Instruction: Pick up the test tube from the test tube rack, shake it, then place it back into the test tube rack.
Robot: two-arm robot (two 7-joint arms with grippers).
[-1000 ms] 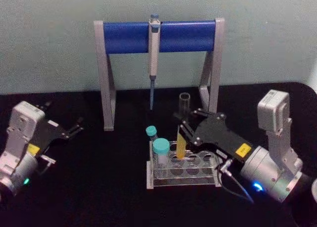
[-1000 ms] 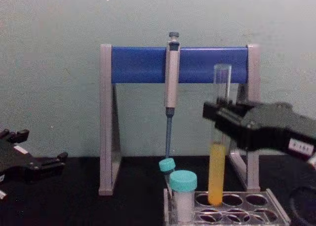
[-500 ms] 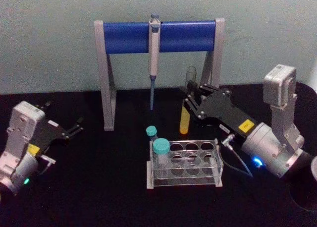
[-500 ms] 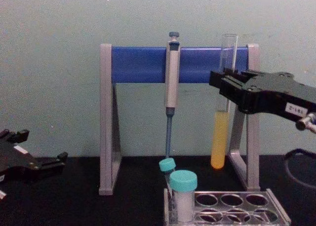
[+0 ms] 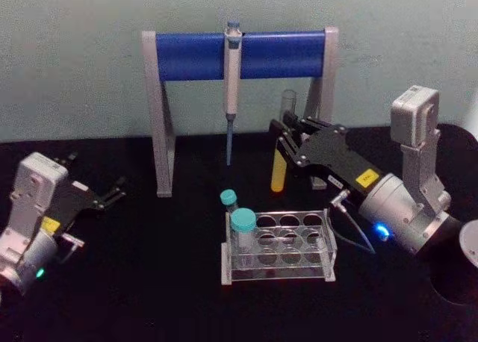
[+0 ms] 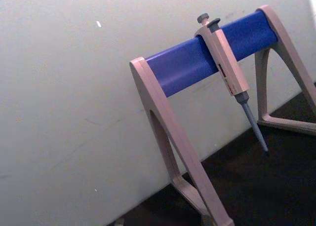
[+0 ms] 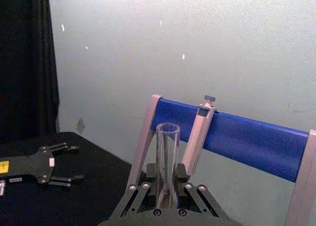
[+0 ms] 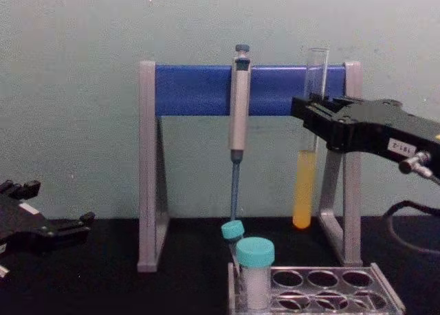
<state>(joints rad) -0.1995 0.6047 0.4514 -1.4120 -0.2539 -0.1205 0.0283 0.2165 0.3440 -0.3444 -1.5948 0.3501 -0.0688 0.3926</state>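
Black table (image 5: 149, 290): right gripper (image 5: 285, 137) clamps test tube (image 5: 278, 174) clear of test tube rack (image 5: 284, 269), near pipette stand (image 5: 194, 56); left gripper (image 5: 97, 179) spread, parked.

Dim, flat, even light, faint soft shadows

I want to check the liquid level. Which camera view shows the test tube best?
The chest view: the test tube shows side-on from open rim to rounded bottom, nearly upright in the right gripper, orange liquid filling its lower part. The head view foreshortens it from above. The right wrist view catches its empty upper part.
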